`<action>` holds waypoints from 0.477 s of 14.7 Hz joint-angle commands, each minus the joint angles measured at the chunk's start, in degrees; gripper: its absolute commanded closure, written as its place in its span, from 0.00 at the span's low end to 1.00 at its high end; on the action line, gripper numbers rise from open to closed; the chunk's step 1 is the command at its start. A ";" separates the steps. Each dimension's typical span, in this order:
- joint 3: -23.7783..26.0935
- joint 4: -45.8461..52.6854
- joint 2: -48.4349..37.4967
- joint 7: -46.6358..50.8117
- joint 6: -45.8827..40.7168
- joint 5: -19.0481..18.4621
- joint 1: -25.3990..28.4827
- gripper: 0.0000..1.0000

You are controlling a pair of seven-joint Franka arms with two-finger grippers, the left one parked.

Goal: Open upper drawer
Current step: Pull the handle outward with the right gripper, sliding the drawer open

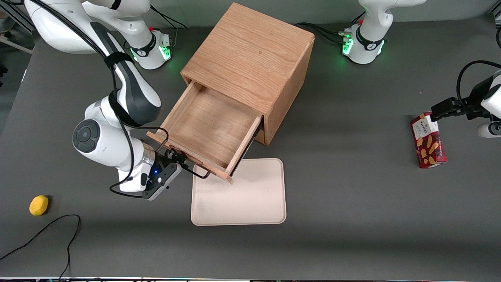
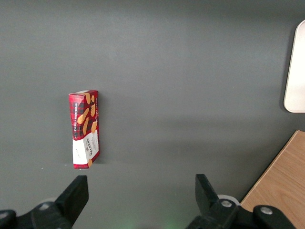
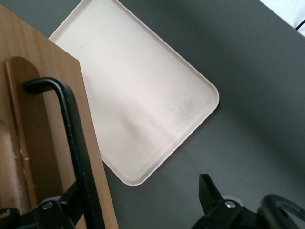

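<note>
Nearest the front camera: pale tray (image 1: 250, 196) on the worktop (image 1: 352, 219). Just above its rim, upper drawer (image 1: 207, 129) pulled well out of the cabinet (image 1: 254, 66), inside bare. Claw (image 1: 181, 161) at the black handle (image 3: 71, 138), fingers spread, gripping nothing.

Even overhead light, soft shadows; wrist views perhaps slightly blurred.

The upper drawer (image 1: 209, 131) stands pulled well out of the wooden cabinet (image 1: 254, 58), its light-oak tray bare inside. Its front panel hangs over the far left corner of the cream tray (image 1: 250, 196). The thin black bar handle (image 3: 71, 138) runs along the panel, and the gripper (image 1: 178, 158) sits right at it.
</note>
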 commanded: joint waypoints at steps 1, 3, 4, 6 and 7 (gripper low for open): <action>-0.03 1.03 -2.41 -0.87 -1.11 0.28 0.15 0.00; 0.06 1.12 -5.83 -0.78 -3.83 1.24 0.23 0.00; -0.20 0.51 -8.37 -0.78 -3.93 3.08 0.15 0.00; -3.69 0.24 -12.86 -0.78 -6.55 4.33 0.49 0.00; -6.24 0.24 -14.97 -0.70 -9.61 5.02 0.67 0.00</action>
